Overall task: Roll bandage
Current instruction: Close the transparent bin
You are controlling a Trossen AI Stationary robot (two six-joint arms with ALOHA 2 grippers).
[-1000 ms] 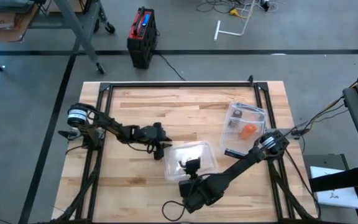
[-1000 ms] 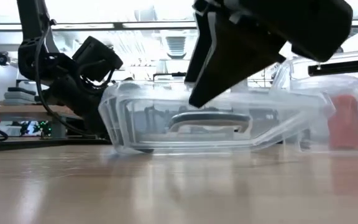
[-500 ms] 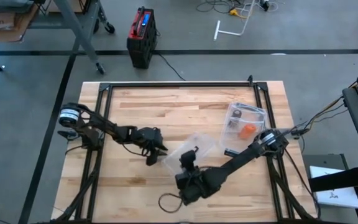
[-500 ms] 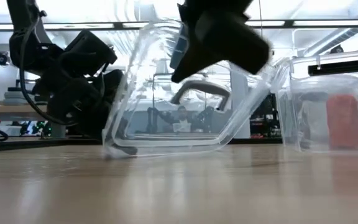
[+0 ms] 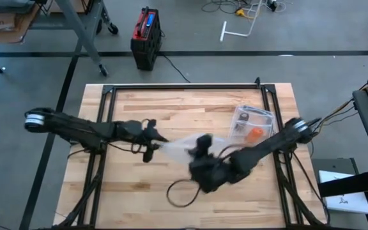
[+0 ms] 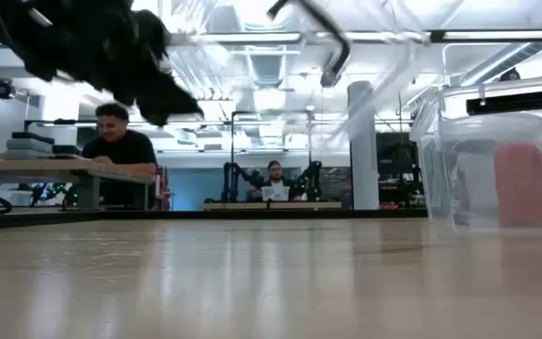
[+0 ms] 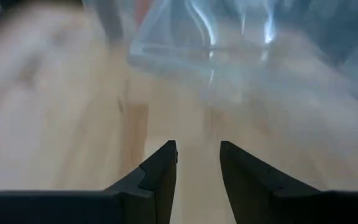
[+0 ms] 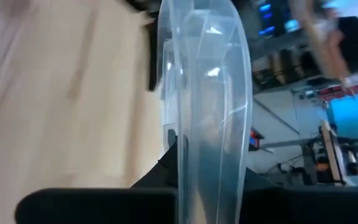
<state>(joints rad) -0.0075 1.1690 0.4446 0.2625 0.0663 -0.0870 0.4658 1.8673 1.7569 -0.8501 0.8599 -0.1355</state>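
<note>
Overhead, a pale wooden table (image 5: 190, 108) with a black metal frame holds two dark robot arms that meet near its middle. Toward the right side of the table sits a clear plastic storage box (image 5: 251, 124), and an orange roll, probably the bandage (image 5: 254, 134), lies inside it. The right gripper (image 5: 200, 145) is just left of that box, and its fingers are clamped on the edge of a clear plastic lid (image 8: 207, 99), which it holds raised off the table and turned on edge. In the right wrist view, the lid stands upright between the two dark fingers. The left gripper (image 5: 151, 137) is farther left of the box, reaching toward the lid's near edge; in its wrist view its fingers (image 7: 160, 180) stand slightly apart with bare wood between them and grasp nothing. From table height, the box with the orange roll stands at the far right, and the left arm hangs above the wood. Beyond the table, two people sit at desks in the room behind.
</note>
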